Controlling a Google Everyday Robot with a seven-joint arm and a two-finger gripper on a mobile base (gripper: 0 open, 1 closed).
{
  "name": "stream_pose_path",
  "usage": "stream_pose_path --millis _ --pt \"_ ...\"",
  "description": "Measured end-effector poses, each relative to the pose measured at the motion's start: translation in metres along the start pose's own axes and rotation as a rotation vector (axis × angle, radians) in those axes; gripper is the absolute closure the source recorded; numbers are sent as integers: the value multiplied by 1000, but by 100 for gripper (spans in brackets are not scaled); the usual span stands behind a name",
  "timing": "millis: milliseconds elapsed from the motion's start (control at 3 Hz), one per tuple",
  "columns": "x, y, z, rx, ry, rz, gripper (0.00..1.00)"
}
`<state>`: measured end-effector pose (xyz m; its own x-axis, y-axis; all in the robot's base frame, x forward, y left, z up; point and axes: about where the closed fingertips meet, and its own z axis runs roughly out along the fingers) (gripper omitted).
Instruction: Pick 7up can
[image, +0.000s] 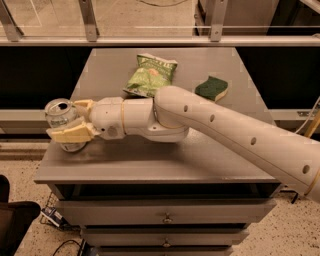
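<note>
The end effector (65, 121) sits at the left front corner of the grey flat-topped surface (210, 157), closed around the small cylindrical aluminium 7up can (60, 112) with its silver top and tab opening. One cream finger (83, 105) presses the can's far side and the other lies across its near side. Whether the can's base touches the surface cannot be told. The white jointed arm (240, 135) reaches in from the right. Behind it lie a green crinkled chip bag (150, 75) and, well apart to the right, a dark green sponge (211, 88) with a yellow edge.
</note>
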<state>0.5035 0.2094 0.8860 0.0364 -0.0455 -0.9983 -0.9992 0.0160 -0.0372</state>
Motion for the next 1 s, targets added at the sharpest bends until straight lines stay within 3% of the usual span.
stream_pose_path --millis 333,667,1000 --pt "-1 1 2 -3 0 -1 100" --pt "-1 1 2 -3 0 -1 100" --pt "-23 4 2 -44 2 -49 100"
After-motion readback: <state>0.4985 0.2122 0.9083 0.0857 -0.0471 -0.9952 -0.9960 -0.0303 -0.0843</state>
